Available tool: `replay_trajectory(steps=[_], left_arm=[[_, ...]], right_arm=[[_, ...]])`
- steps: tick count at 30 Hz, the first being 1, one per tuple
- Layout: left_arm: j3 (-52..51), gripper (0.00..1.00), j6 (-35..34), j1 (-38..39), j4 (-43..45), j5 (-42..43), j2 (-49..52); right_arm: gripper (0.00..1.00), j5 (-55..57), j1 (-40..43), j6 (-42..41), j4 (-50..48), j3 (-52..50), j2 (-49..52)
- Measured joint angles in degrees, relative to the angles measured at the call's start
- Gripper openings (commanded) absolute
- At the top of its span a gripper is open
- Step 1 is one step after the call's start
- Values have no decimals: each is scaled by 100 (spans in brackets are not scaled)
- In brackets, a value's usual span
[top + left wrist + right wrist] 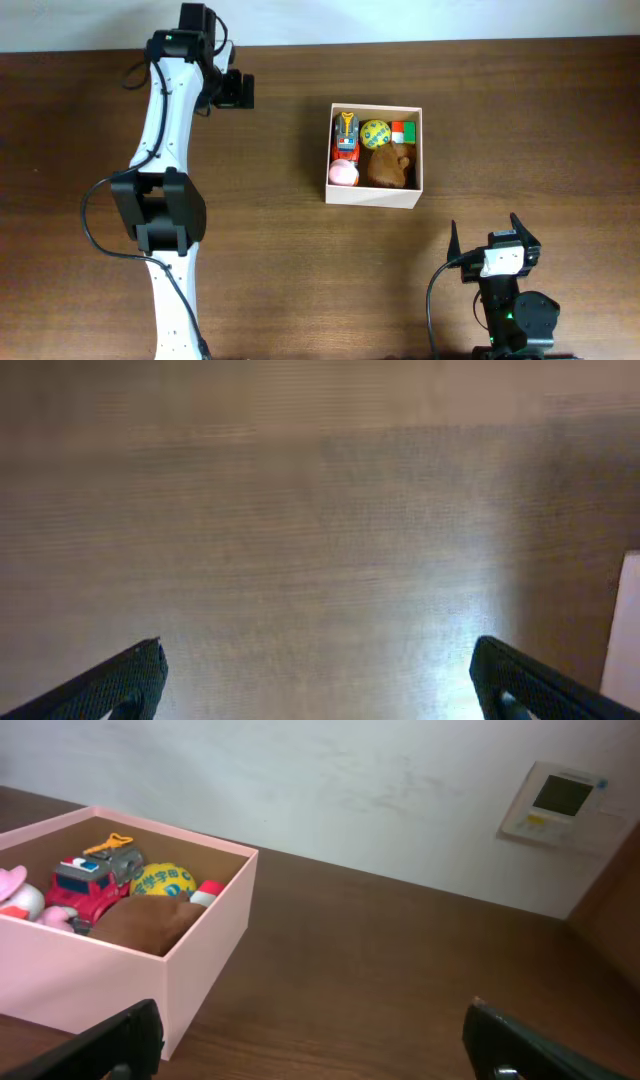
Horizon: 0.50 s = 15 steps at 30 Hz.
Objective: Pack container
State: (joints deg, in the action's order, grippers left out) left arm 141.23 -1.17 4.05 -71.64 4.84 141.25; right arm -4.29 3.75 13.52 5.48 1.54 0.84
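Apparently packed: 1 container (374,203) sits right of centre on the worktop (270,250), holding 5 toys: 1 truck (346,135), 1 yellow ball (375,133), 1 brown plush (390,168), 1 pink toy (343,174) and 1 red-green block (403,132). The 2 claws, left claw (245,90) far-left and right claw (485,232) near-right, gape empty. A careless sweep could clip the light box's wall and shift it.

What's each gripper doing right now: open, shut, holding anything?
Left gripper: open, holding nothing.
Right gripper: open, holding nothing.
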Motion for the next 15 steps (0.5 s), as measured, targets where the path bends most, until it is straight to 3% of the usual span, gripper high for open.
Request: replay_trajectory(steps=[8,15], left_arm=[[-2,99,527,-168,361,-46,-310],[0,99,721,-225,269,-85,-2142]], right_arm=[[99,20,0,2,-2,0,0],[99,20,0,2,-2,0,0]])
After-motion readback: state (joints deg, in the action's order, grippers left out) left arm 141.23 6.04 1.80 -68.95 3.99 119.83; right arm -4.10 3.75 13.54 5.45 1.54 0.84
